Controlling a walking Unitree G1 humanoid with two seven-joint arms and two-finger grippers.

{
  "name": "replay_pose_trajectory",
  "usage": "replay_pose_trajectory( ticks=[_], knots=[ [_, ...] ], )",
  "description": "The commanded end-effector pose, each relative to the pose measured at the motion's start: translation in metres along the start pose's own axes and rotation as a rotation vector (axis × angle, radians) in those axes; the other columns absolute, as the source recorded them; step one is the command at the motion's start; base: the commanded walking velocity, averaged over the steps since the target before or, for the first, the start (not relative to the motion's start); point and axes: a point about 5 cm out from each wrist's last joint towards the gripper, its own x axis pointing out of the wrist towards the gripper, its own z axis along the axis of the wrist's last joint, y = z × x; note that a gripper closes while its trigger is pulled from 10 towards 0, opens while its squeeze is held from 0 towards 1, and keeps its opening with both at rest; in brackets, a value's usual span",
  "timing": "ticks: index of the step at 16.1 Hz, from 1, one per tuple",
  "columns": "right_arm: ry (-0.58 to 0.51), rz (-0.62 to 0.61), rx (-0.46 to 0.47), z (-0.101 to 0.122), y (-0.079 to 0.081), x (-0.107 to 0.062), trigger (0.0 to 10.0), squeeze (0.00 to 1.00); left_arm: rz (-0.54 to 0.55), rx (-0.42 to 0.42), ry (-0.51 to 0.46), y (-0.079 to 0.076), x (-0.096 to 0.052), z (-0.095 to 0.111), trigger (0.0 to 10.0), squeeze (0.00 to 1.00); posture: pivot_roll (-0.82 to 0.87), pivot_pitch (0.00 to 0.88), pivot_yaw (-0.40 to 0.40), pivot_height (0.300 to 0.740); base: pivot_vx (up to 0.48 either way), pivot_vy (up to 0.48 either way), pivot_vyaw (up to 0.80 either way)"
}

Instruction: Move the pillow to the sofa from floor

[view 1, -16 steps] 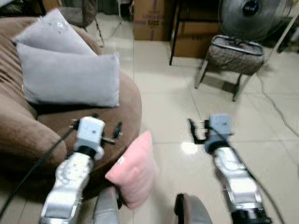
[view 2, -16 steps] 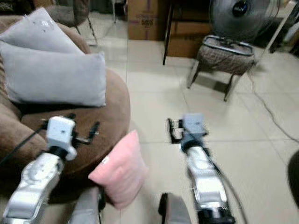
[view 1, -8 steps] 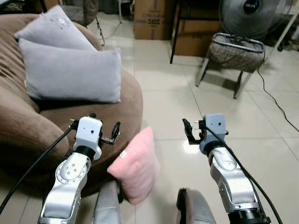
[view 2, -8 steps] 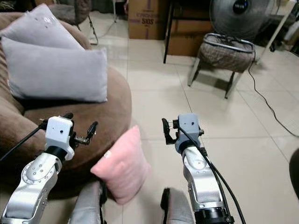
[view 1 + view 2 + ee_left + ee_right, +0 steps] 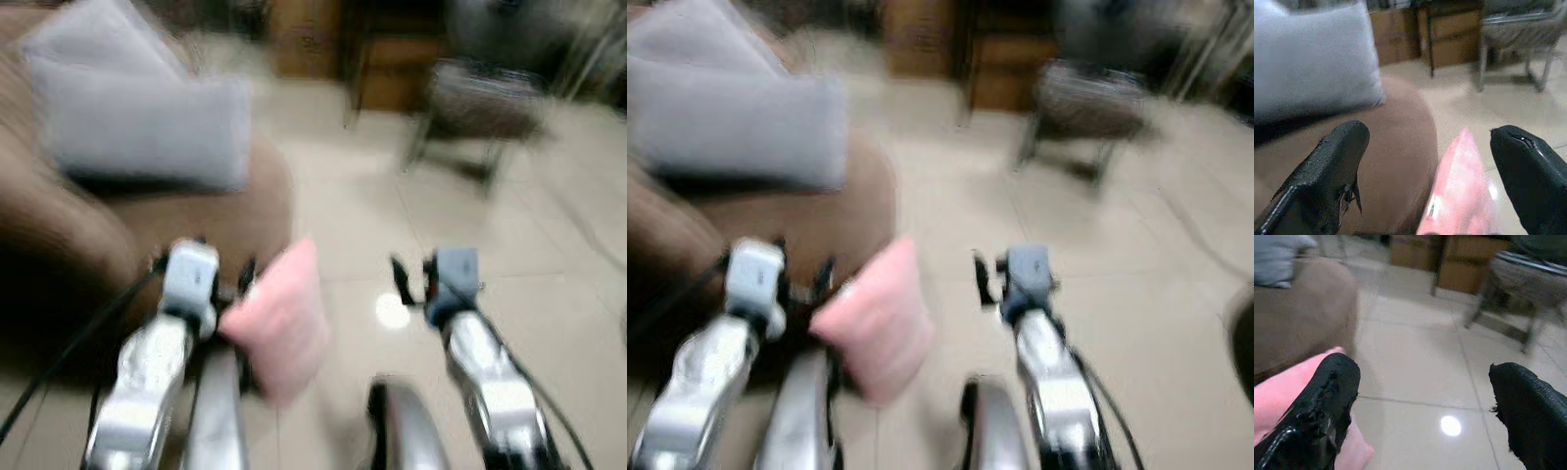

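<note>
A pink pillow [image 5: 279, 323] stands on its edge on the tiled floor, leaning against the front of the brown sofa [image 5: 147, 215]. My left gripper [image 5: 223, 262] is open and hangs just left of the pillow's top corner; in the left wrist view the pillow [image 5: 1462, 191] sits between and beyond the two fingers. My right gripper [image 5: 411, 279] is open over bare floor to the pillow's right. In the right wrist view the pillow [image 5: 1288, 387] lies behind one finger [image 5: 1327, 401]. Both eye views are blurred.
Two grey pillows [image 5: 137, 132] rest on the sofa at the back left. A metal-legged stool [image 5: 480, 103] stands at the back right, with cardboard boxes [image 5: 304, 49] and dark furniture behind it. Open tiled floor [image 5: 372, 206] lies ahead.
The whole picture has blurred and shifted a little, so the camera is moving. The pink pillow now sits closer to my left gripper. Both grippers stay open.
</note>
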Motion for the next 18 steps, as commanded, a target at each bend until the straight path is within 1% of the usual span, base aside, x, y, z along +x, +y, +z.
replay_pose_trajectory(
  ticks=[1, 5, 9, 10, 11, 13, 14, 15, 16, 17, 18],
  knots=[
    [-0.004, -0.002, 0.004, 0.000, 0.002, -0.001, 10.0, 0.00, -0.010, 0.013, 0.020, -0.001, 0.000, -0.003, 10.0, 0.00, 0.06, 0.000, -0.037, 0.515, 0.000, 0.000, 0.00],
    [0.002, -0.003, 0.004, -0.001, 0.001, -0.002, 10.0, 0.00, -0.017, 0.010, 0.025, -0.002, 0.001, -0.004, 10.0, 0.00, 0.06, 0.000, -0.035, 0.515, 0.000, 0.000, 0.00],
    [0.006, -0.005, 0.005, -0.003, 0.001, -0.004, 10.0, 0.00, -0.023, -0.003, 0.039, -0.002, 0.004, -0.005, 10.0, 0.00, 0.06, 0.000, -0.032, 0.480, 0.000, 0.000, 0.00],
    [0.008, -0.009, 0.004, -0.003, 0.000, -0.004, 10.0, 0.00, -0.027, -0.013, 0.071, -0.003, 0.008, -0.009, 10.0, 0.00, 0.06, 0.000, -0.034, 0.475, 0.000, 0.000, 0.00],
    [0.010, -0.010, 0.000, -0.003, 0.000, -0.005, 10.0, 0.00, -0.026, -0.006, 0.116, -0.003, 0.011, -0.014, 10.0, 0.00, 0.06, 0.000, -0.035, 0.475, 0.000, 0.000, 0.00],
    [0.010, -0.009, 0.000, -0.003, 0.000, -0.006, 10.0, 0.00, -0.057, -0.051, 0.125, -0.005, 0.017, -0.016, 10.0, 0.00, 0.05, 0.000, -0.035, 0.475, 0.000, 0.000, 0.00],
    [0.008, -0.006, 0.000, -0.002, -0.001, -0.007, 10.0, 0.00, -0.080, -0.083, 0.141, -0.007, 0.022, -0.020, 10.0, 0.00, 0.04, 0.000, -0.034, 0.475, 0.000, 0.000, 0.00],
    [0.005, -0.003, -0.003, -0.002, -0.001, -0.008, 10.0, 0.00, -0.088, -0.086, 0.160, -0.009, 0.026, -0.026, 10.0, 0.00, 0.03, 0.000, -0.034, 0.475, 0.000, 0.000, 0.00],
    [0.005, -0.001, -0.010, -0.001, -0.002, -0.010, 10.0, 0.00, -0.077, -0.059, 0.171, -0.007, 0.030, -0.031, 10.0, 0.00, 0.02, 0.000, -0.035, 0.475, 0.000, 0.000, 0.00],
    [0.008, 0.005, -0.025, -0.001, -0.003, -0.012, 10.0, 0.00, -0.061, -0.068, 0.190, -0.004, 0.032, -0.036, 10.0, 0.00, 0.01, 0.000, -0.039, 0.475, 0.000, 0.000, 0.00],
    [0.007, 0.053, -0.073, -0.001, -0.003, -0.018, 10.0, 0.00, -0.020, -0.124, 0.249, 0.002, 0.037, -0.050, 10.0, 0.00, -0.01, 0.016, -0.050, 0.475, 0.000, 0.000, 0.00]
  ],
)
